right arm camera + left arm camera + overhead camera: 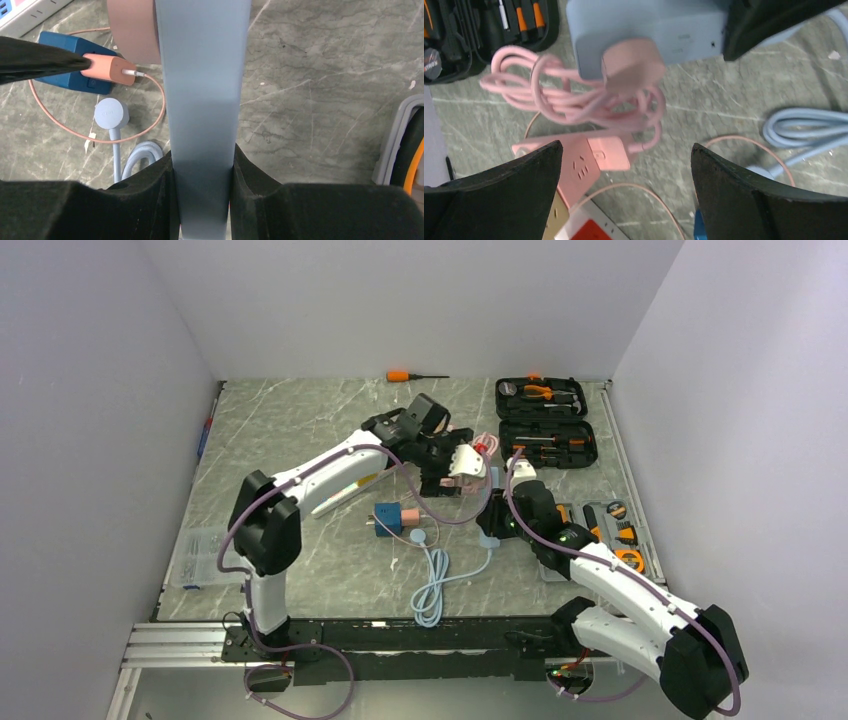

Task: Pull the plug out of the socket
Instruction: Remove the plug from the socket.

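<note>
A light blue socket block (202,100) stands upright between my right gripper (202,155) fingers, which are shut on its two sides. A pink plug (633,65) sits pushed into the socket's face (649,25), and its pink cord (569,97) hangs from it in a loose bundle. In the right wrist view the plug (131,30) shows as a pink disc on the socket's left side. My left gripper (626,147) is wide open and short of the plug, touching nothing. In the top view the left gripper (455,455) hovers just beyond the right gripper (492,512).
A pink power strip (574,160) and other strips lie under the left gripper. A dark blue adapter (388,517) and a light blue cable coil (430,590) lie in the middle. Open tool cases (545,420) and a tool tray (610,530) sit right, a screwdriver (415,375) at the back.
</note>
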You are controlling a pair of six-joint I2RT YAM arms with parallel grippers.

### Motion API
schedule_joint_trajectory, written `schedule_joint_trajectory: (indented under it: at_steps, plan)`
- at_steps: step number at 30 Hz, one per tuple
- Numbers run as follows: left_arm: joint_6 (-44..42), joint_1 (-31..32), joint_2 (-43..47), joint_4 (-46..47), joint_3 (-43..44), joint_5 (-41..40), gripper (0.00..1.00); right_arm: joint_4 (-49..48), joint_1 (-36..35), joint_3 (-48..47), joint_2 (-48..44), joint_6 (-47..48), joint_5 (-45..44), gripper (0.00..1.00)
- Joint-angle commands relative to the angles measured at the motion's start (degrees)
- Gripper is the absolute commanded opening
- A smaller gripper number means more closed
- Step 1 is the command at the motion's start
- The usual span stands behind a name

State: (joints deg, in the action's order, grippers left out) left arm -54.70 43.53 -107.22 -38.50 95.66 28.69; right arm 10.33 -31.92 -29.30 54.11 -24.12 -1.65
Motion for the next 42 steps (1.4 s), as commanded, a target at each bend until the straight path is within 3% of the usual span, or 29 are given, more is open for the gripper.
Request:
schedule_joint_trajectory:
  at_steps: [1,6,17,24,30,33,35,42]
  plan:
    - [1.86,1.56,-3.08,5.18,4.35,3.21,0.99,-9.3,-0.43,-4.36,-1.14,0.7,2.91,0.0]
    - [4.71,2.07,-4.44,12.92,1.84,2.1,0.98,-10.05,-0.31,-4.07,-1.62,-0.43,5.23,0.0]
    - [-4.45,1.74,-5.94,8.96,0.7,6.35,0.98,-14.71,-0.2,-0.58,-5.05,0.72,6.8,0.0]
    - [-4.08,1.38,-6.55,8.55,1.43,5.82,0.68,-14.31,0.54,-0.69,-5.83,1.12,5.34,0.0]
    - [0.12,1.05,-6.45,9.49,1.28,4.24,0.51,-14.37,0.63,-0.77,-6.3,0.1,4.09,0.0]
    - [1.56,1.04,-6.33,9.43,0.92,3.98,0.28,-14.7,0.63,-0.9,-6.29,-0.37,4.02,0.0]
    - [2.18,1.17,-6.8,8.13,2.11,4.08,0.03,-14.71,0.61,-0.98,-6.16,-0.64,3.89,0.0]
    - [1.95,1.13,-6.8,5.72,3.28,5.03,0.0,-16.12,0.66,-1.79,-5.04,-0.73,4.81,0.0]
